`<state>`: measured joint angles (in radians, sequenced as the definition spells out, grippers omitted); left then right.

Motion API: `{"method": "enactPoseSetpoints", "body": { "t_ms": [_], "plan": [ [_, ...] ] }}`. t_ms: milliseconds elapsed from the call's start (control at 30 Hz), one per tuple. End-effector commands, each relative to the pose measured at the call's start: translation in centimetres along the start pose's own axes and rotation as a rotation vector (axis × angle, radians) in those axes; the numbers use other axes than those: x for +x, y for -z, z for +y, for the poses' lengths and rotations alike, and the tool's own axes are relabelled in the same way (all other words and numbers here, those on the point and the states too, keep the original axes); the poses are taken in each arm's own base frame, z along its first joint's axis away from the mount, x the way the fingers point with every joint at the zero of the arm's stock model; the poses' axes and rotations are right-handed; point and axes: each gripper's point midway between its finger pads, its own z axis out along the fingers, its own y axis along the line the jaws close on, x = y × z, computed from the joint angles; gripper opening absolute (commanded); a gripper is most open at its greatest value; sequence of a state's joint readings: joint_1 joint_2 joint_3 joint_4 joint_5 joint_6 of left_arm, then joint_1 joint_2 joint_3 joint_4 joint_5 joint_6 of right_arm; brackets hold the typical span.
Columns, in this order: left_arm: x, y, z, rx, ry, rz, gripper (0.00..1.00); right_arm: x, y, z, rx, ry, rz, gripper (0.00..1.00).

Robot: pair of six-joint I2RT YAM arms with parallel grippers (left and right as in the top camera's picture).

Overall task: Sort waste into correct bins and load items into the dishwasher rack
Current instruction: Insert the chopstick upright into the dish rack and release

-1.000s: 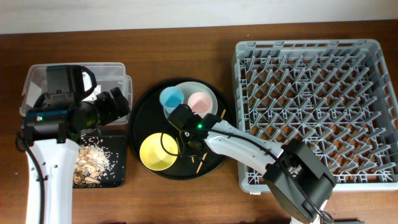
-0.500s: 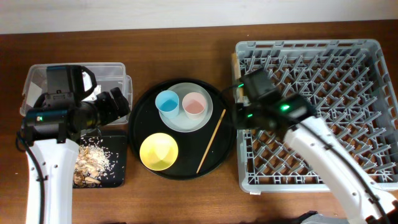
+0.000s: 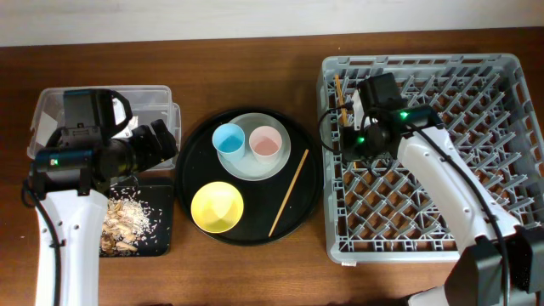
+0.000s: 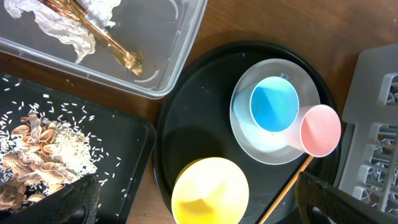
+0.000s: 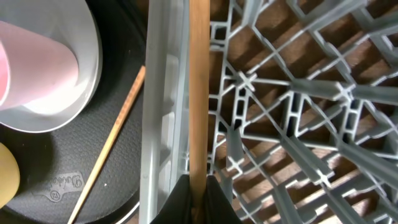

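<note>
My right gripper (image 3: 347,129) (image 5: 199,199) is shut on one wooden chopstick (image 3: 340,95) (image 5: 199,81), held just inside the left wall of the grey dishwasher rack (image 3: 433,153). The other chopstick (image 3: 289,192) lies on the round black tray. On that tray a plate (image 3: 248,163) carries the blue cup (image 3: 229,138) and the pink cup (image 3: 265,142); the yellow bowl (image 3: 218,206) sits beside it. My left gripper (image 3: 161,143) (image 4: 199,208) is open and empty above the left side of the table. The napkin (image 4: 62,25) and gold foil (image 4: 106,37) lie in the clear box (image 3: 51,110). Food scraps (image 4: 37,143) lie in the black rectangular tray (image 3: 161,212).
The round black tray (image 3: 191,161) sits between the bins on the left and the rack on the right. The rack's upright pegs (image 5: 292,106) stand close around the held chopstick. A strip of bare wooden table (image 3: 255,51) runs along the back.
My right arm has moved from the round tray to the rack's left edge, carrying one chopstick. The other chopstick stays on the tray. The left arm has not moved.
</note>
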<state>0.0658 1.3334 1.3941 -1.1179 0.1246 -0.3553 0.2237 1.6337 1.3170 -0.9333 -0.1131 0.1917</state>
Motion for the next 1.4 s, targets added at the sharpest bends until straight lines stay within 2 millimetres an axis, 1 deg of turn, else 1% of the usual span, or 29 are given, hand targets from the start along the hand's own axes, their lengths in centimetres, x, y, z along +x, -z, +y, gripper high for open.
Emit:
{"method": "enactPoseSetpoints", "body": {
  "t_ms": [0, 167, 267, 300, 333, 400, 433, 500, 567, 700, 767, 867, 933, 1033, 1067, 1100, 1167, 1200, 1233, 1300, 1367],
  "plan": [
    [-0.2, 0.3, -0.2, 0.012, -0.012, -0.008, 0.99, -0.3, -0.2, 0.3, -0.016, 0.01, -0.001, 0.05],
    [-0.2, 0.3, -0.2, 0.012, -0.012, -0.008, 0.99, 0.3, -0.2, 0.5, -0.032, -0.056, 0.028, 0.05],
    [-0.2, 0.3, -0.2, 0.012, -0.012, -0.008, 0.99, 1.5, -0.2, 0.4, -0.023, -0.062, 0.073, 0.05],
    [-0.2, 0.3, -0.2, 0.012, -0.012, -0.008, 0.99, 1.7, -0.2, 0.5, -0.034, -0.063, 0.081, 0.05],
    [-0.2, 0.3, -0.2, 0.012, -0.012, -0.008, 0.99, 2.0, -0.2, 1.4, -0.084, -0.066, 0.097, 0.06],
    [-0.2, 0.3, -0.2, 0.012, -0.012, -0.008, 0.99, 2.2, -0.5, 1.3, -0.084, -0.066, 0.104, 0.07],
    [-0.2, 0.3, -0.2, 0.012, -0.012, -0.008, 0.99, 2.4, -0.6, 1.3, -0.084, -0.067, 0.106, 0.15],
    [-0.2, 0.3, -0.2, 0.012, -0.012, -0.008, 0.99, 2.6, -0.9, 1.2, -0.082, -0.067, 0.113, 0.22],
    [-0.2, 0.3, -0.2, 0.012, -0.012, -0.008, 0.99, 2.7, -1.1, 1.2, -0.082, -0.067, 0.113, 0.27],
    [-0.2, 0.3, -0.2, 0.012, -0.012, -0.008, 0.99, 2.6, -1.1, 1.4, -0.095, -0.067, 0.109, 0.27],
    [-0.2, 0.3, -0.2, 0.012, -0.012, -0.008, 0.99, 2.7, -1.0, 2.4, -0.155, -0.068, 0.115, 0.26],
    [-0.2, 0.3, -0.2, 0.012, -0.012, -0.008, 0.99, 2.0, -0.2, 3.0, -0.181, -0.061, 0.086, 0.26],
    [-0.2, 0.3, -0.2, 0.012, -0.012, -0.008, 0.99, 2.0, -0.2, 3.0, -0.181, -0.059, 0.085, 0.26],
    [-0.2, 0.3, -0.2, 0.012, -0.012, -0.008, 0.99, 2.1, -1.0, 4.4, -0.176, 0.001, 0.064, 0.26],
    [-0.2, 0.3, -0.2, 0.012, -0.012, -0.008, 0.99, 2.0, -1.5, 3.6, -0.075, 0.033, 0.035, 0.26],
    [-0.2, 0.3, -0.2, 0.012, -0.012, -0.008, 0.99, 1.8, -1.6, 2.8, 0.0, 0.045, 0.017, 0.27],
    [-0.2, 0.3, -0.2, 0.012, -0.012, -0.008, 0.99, 1.6, -1.7, 2.7, 0.011, 0.047, 0.007, 0.26],
    [-0.2, 0.3, -0.2, 0.012, -0.012, -0.008, 0.99, 1.1, -1.6, 2.2, 0.039, 0.048, -0.013, 0.26],
    [-0.2, 0.3, -0.2, 0.012, -0.012, -0.008, 0.99, 1.0, -1.6, 2.3, 0.036, 0.048, -0.018, 0.27],
    [-0.2, 0.3, -0.2, 0.012, -0.012, -0.008, 0.99, 1.5, -1.9, 2.2, 0.035, 0.029, -0.006, 0.26],
    [-0.2, 0.3, -0.2, 0.012, -0.012, -0.008, 0.99, 2.3, -2.7, 2.0, 0.036, 0.021, 0.014, 0.26]
  ]
}}
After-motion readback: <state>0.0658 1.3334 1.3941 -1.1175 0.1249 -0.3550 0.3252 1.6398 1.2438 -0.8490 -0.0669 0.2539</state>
